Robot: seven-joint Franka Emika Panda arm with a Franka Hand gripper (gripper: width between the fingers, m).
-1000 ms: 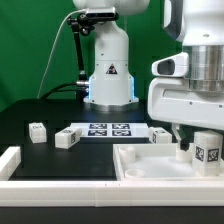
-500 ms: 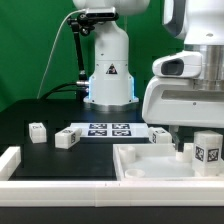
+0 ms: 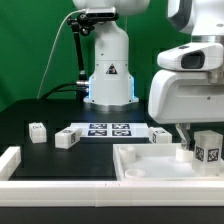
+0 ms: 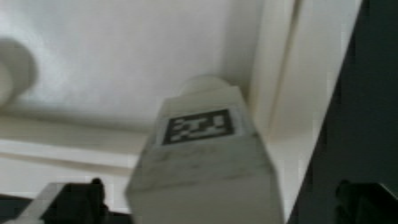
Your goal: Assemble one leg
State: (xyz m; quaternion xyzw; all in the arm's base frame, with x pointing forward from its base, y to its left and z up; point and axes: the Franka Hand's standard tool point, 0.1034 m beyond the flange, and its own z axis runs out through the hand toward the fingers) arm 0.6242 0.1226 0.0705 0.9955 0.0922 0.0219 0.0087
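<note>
The leg (image 3: pixel 207 148) (tag face outward) stands upright in the large white tray part (image 3: pixel 150 166) near the bench's (image 3: pixel 40 155) front corner, jaws spread either side.

Signs we can make out: a warning triangle and square tags, no words.
We see a black triangle sign on the robot base (image 3: pixel 109 72); black-and-white tags mark the marker board (image 3: pixel 109 129) and the leg (image 3: pixel 208 150), none legible as text.
</note>
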